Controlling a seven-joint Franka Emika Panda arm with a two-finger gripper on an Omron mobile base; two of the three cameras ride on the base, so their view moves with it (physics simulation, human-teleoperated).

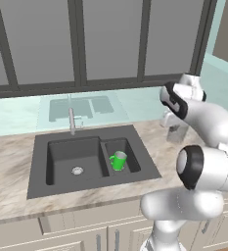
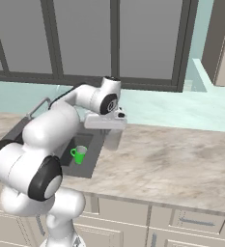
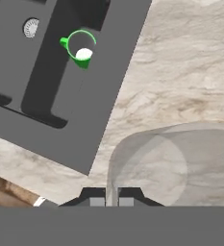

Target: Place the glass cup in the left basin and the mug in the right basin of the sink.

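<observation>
The green mug [image 1: 118, 160] [image 2: 78, 154] [image 3: 80, 48] stands upright in the narrower right basin [image 1: 131, 158] [image 3: 51, 91] of the dark sink [image 1: 86, 184] [image 3: 108, 96]. The wider left basin [image 1: 69, 157] [image 3: 15, 53] holds only its silver drain. To the right of the sink, over the marble counter, is the see-through glass cup [image 1: 176, 133] [image 2: 113, 139] [image 3: 171, 163]. My gripper [image 1: 173, 122] [image 2: 112, 129] [image 3: 112, 199] comes down from above and is shut on the cup's near rim wall. Whether the cup's base touches the counter I cannot tell.
A slim silver faucet [image 1: 72, 120] rises behind the sink. The marble counter [image 2: 181, 164] stretches far to the right. Windows and a pale backsplash close off the back. My own arm hangs over the sink's left side in the right base view.
</observation>
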